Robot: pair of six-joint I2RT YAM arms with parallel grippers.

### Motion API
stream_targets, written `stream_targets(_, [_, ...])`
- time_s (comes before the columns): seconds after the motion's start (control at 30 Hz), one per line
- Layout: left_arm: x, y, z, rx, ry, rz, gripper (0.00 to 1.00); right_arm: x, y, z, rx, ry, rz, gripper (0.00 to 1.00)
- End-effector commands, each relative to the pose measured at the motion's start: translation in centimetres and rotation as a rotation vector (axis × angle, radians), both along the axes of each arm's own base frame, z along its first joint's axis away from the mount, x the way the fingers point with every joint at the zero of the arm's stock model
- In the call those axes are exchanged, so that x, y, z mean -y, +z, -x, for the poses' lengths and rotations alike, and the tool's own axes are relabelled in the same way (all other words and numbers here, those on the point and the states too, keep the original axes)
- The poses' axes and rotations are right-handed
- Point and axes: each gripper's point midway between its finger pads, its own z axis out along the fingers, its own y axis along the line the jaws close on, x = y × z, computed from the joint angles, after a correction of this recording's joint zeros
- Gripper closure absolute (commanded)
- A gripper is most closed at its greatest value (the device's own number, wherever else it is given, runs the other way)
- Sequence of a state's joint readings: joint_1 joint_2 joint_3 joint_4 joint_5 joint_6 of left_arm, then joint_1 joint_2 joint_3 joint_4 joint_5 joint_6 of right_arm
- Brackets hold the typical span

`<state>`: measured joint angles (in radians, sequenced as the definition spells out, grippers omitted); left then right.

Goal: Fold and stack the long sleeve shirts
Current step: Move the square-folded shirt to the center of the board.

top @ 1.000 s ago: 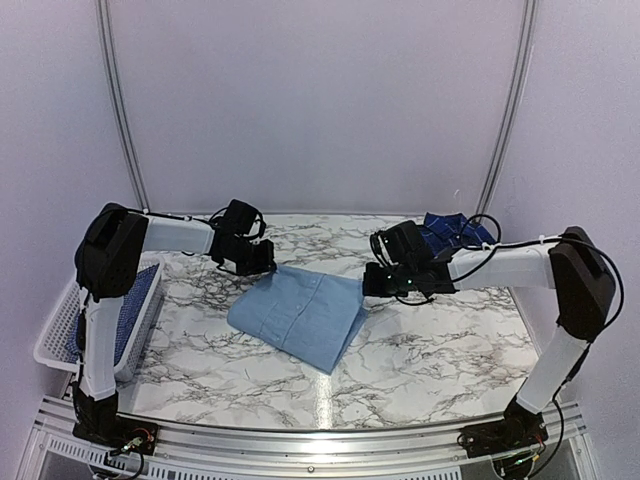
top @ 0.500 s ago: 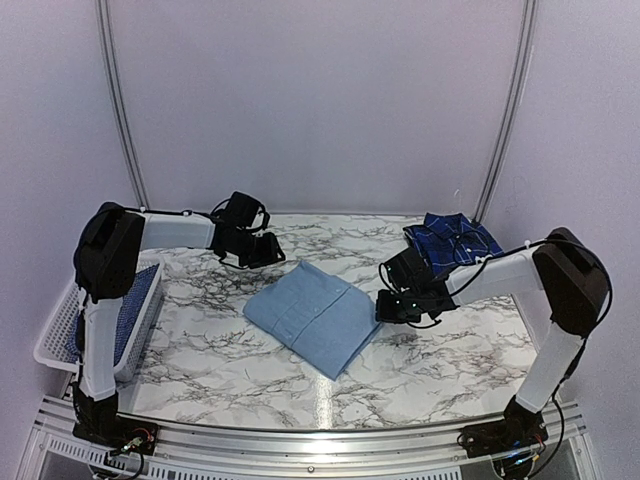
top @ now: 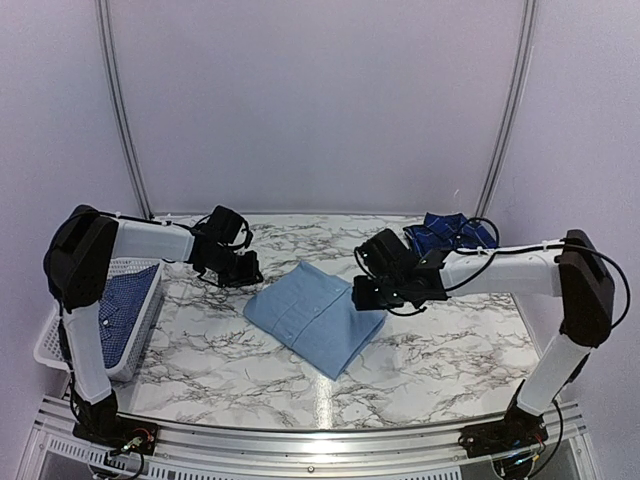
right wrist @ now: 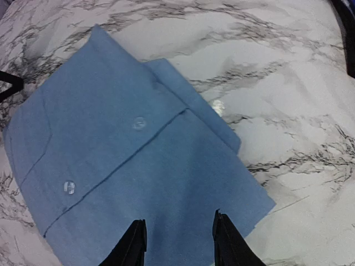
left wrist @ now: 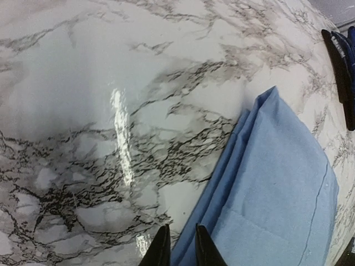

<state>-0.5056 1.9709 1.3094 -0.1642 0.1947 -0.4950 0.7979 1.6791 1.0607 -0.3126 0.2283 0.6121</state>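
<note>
- Basket (top: pixel 52 345): it stands at the table's left edge. A blue-checked shirt (top: pixel 133 292) lies inside it, not yet folded onto any stack.
- Left claw (left wrist: pixel 181 244): a second ago it was pinched on the far left corner of the light blue shirt (top: pixel 315 318). It has since let go and drawn back to the left. Its fingers now stand only slightly apart with nothing between them. It sits over bare marble, just beside the shirt's left edge.
- Light blue shirt: it lies near the middle of the table (top: pixel 430 365) as a flat, folded rectangle, turned at an angle. The layered edges show on its left side and a few buttons show on top. Both far corners have been released, so the last fold appears to be laid down.
- Right claw (right wrist: pixel 178 233): it was also closed on the shirt a second ago. It let go and has stayed close to where it was. It now hangs over the shirt's right portion with its fingers clearly apart and empty.
- Navy plaid shirt (top: pixel 455 230): it lies at the far right of the table, well apart from the light blue one and partly hidden behind the right arm.
- Meaning for the task: one shirt looks folded. Judging by the right claw's position, a smoothing press or a re-grip comes next. The stacking is not yet begun.
</note>
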Motion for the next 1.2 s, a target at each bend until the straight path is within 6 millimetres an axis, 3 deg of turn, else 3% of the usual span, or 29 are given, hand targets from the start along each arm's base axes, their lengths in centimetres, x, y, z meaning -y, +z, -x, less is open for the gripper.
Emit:
stream_targets(0.0, [-2.3, -1.6, 1.9, -0.057, 0.045, -0.064, 0.85, -5.2, 1.4, 2.5, 0.008, 0.119, 0.006, 0.62])
stream_targets(0.1, [-2.8, -2.6, 2.9, -0.088, 0.055, -0.074, 0.89, -8.0, 0.5, 4.0, -0.014, 0.194, 0.010, 0.62])
stream_targets(0.23, [-2.8, -3.3, 5.0, -0.112, 0.045, -0.085, 0.92, -9.0, -2.4, 6.4, -0.092, 0.262, 0.023, 0.62])
stream_targets(0.43, [-1.0, -4.7, 10.7, -0.160, -0.003, -0.105, 0.96, -5.1, -6.4, 9.4, -0.188, 0.248, 0.097, 0.62])
stream_targets(0.57, [-0.2, -5.2, 14.2, -0.177, -0.026, -0.122, 0.96, -1.8, -7.7, 9.9, -0.211, 0.204, 0.153, 0.62])
stream_targets(0.67, [-1.3, -5.0, 15.1, -0.170, 0.003, -0.137, 0.96, -0.6, -7.2, 9.1, -0.198, 0.174, 0.152, 0.62])
stream_targets(0.77, [-2.8, -4.1, 15.0, -0.139, 0.039, -0.172, 0.92, -0.7, -5.8, 8.3, -0.169, 0.169, 0.130, 0.62])
stream_targets(0.93, [-3.3, -1.3, 14.3, -0.092, 0.025, -0.158, 0.77, -0.3, -3.7, 7.5, -0.138, 0.151, 0.109, 0.61])
stream_targets(1.03, [-1.7, 1.0, 13.7, -0.061, -0.056, -0.084, 0.62, 0.4, -2.6, 7.0, -0.123, 0.119, 0.086, 0.59])
stream_targets(1.17, [1.8, 1.9, 13.5, -0.076, -0.219, 0.006, 0.42, 1.6, -2.4, 6.8, -0.120, 0.086, 0.066, 0.56])
